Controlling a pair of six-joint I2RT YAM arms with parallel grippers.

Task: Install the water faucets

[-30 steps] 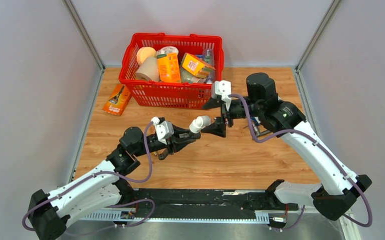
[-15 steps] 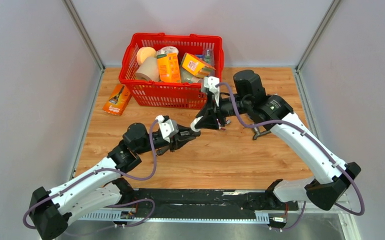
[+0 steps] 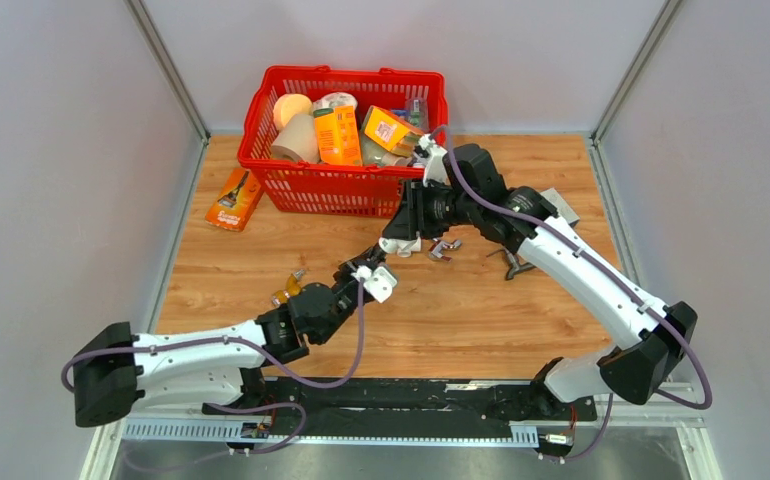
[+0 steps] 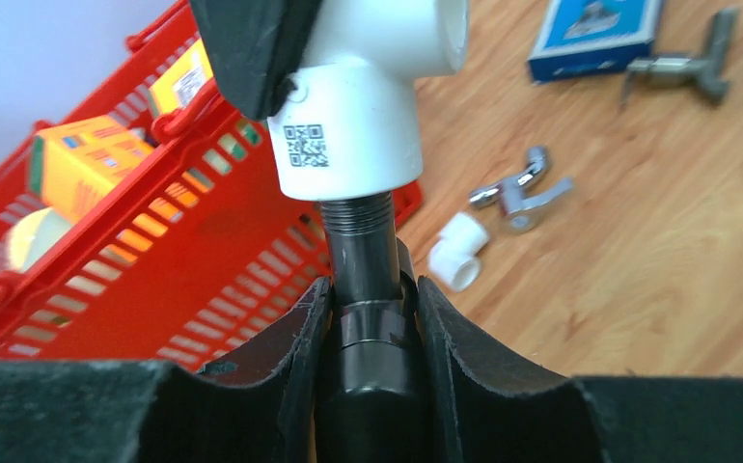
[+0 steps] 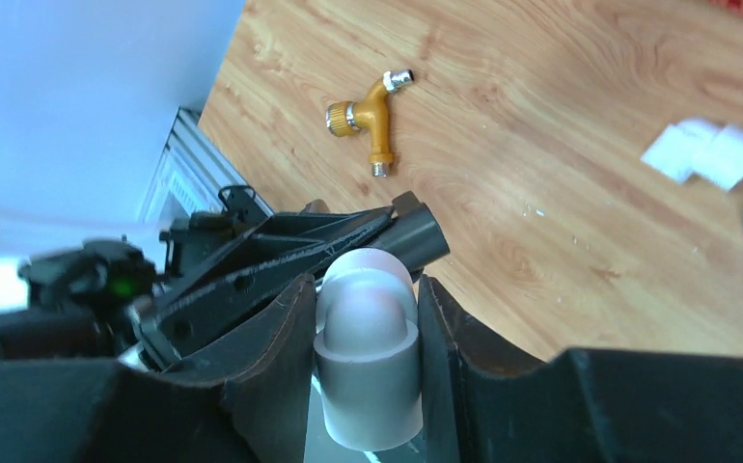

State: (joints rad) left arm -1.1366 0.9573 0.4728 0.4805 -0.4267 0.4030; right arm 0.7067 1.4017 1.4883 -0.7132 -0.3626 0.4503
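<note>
Top view: left pincer (image 3: pixel 369 260) and right pincer (image 3: pixel 406 232) meet tip to tip; left wrist: jaws clamped on the water faucet (image 4: pixel 361 241), its thread entering the white elbow fitting (image 4: pixel 353 135) just ahead; right wrist: jaws clamped on that fitting; step judged threading, next likely needing coaxial turning.

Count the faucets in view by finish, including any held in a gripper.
dark grey faucet: 1
chrome faucet: 1
brass faucet: 1
dull grey metal faucet: 1
Total: 4
</note>
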